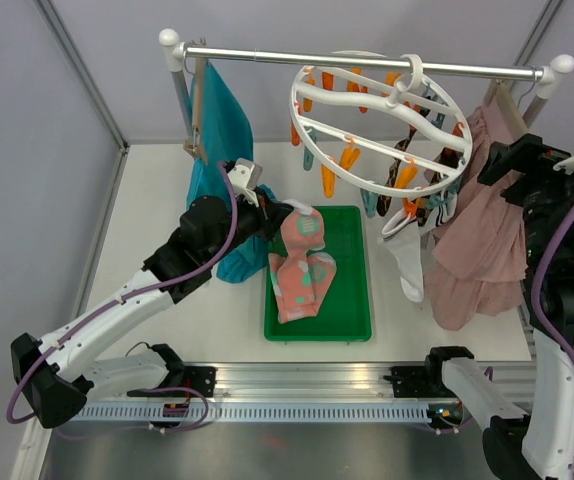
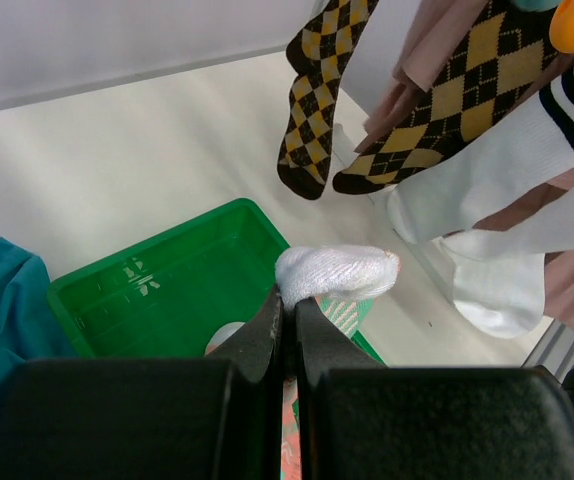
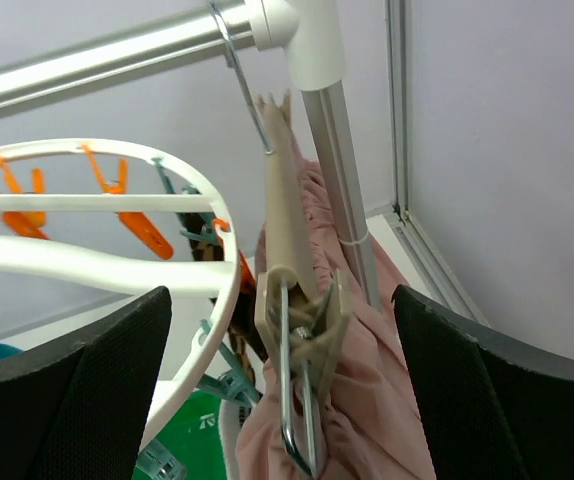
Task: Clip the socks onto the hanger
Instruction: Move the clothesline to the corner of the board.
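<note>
My left gripper [image 1: 285, 215] is shut on a pink sock [image 1: 302, 260] with mint and white patches, which hangs from it down onto the green tray [image 1: 352, 290]. In the left wrist view the sock's white toe [image 2: 337, 272] bulges just past the closed fingertips [image 2: 289, 300]. The round white hanger [image 1: 296, 100] hangs from the rail by its hook, with orange and teal clips. Argyle socks [image 2: 312, 100] and white striped socks [image 2: 507, 170] hang from it. My right gripper [image 1: 502, 160] stands open at the hanger's right side, its fingers [image 3: 67, 390] holding nothing.
A dusty-pink skirt [image 1: 477, 250] hangs on a slim hanger whose clip [image 3: 307, 330] shows between my right fingers. A teal garment [image 1: 222, 130] hangs at the rail's [image 1: 267, 55] left end, behind my left arm. Walls close in on both sides.
</note>
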Robot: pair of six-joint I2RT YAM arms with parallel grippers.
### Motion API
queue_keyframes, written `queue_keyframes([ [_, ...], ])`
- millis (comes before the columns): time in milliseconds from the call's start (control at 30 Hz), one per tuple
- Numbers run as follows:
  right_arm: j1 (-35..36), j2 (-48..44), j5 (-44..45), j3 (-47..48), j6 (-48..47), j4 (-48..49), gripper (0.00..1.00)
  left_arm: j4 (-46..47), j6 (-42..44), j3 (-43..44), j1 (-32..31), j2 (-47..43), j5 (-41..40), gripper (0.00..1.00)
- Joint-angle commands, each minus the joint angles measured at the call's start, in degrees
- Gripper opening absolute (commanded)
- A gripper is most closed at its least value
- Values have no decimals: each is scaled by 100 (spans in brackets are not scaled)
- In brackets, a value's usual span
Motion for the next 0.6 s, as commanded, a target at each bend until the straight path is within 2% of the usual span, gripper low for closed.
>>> queue_keyframes([
  [0, 15, -152, -271, 386, 105, -331, 98, 128, 84, 49, -7, -67, 37, 2],
  [267, 6, -398, -755, 860, 175, -472, 98, 128, 75, 67, -7, -58, 46, 2],
  [367, 15, -460, -1368, 826, 228, -385, 98, 128, 75, 67, -7, -58, 55, 2],
  [400, 15, -468, -2163, 834, 271, -341, 98, 128, 84, 76, -7, -58, 46, 2],
  [467, 15, -337, -3053, 922, 455, -253, 98, 128, 93, 84, -7, -67, 28, 2],
  [500, 15, -284, -3946, 905, 587, -148, 97, 128, 93, 93, -7, -59, 28, 2],
  [567, 6, -240, -4777, 581, 1129, 429, 92, 128, 93, 93, -7, -59, 20, 2],
])
